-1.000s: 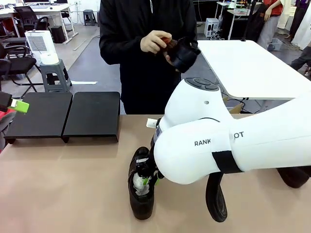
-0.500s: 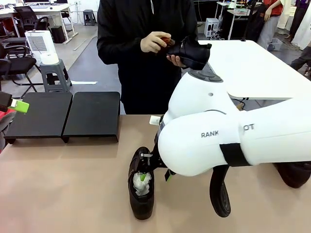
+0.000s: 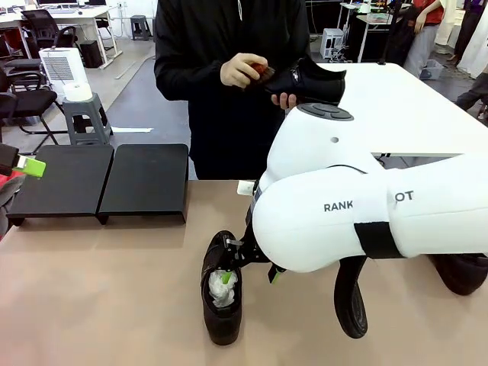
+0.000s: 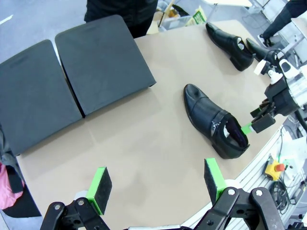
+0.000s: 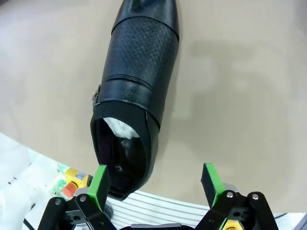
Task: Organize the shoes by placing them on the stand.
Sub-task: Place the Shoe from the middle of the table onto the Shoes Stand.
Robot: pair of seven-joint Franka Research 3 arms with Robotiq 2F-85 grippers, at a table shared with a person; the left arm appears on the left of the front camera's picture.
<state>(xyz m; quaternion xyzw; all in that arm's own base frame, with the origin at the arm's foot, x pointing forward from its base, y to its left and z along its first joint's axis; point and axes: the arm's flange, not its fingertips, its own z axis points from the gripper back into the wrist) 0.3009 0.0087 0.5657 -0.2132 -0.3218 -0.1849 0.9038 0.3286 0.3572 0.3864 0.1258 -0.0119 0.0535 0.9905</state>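
The stand [image 3: 145, 179] is bare: one shoe [image 3: 223, 305] lies on the bench [image 3: 99, 282] beneath the right claw [image 5: 155, 178], jaws apart and empty, the left claw [image 4: 157, 181] likewise apart, while a person [image 3: 221, 46] holds another shoe [image 3: 309, 82].

A shoe [image 3: 221, 320] lies before the stand [image 3: 141, 179], perhaps slightly right.

Open-plan lab office — white tables [image 3: 396, 103], office chairs [image 3: 36, 27], grey stool [image 3: 81, 116].

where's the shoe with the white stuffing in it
In the front view the shoe lies mid-table near the robot's edge, directly under the open right gripper, apart from the stand at the far left.
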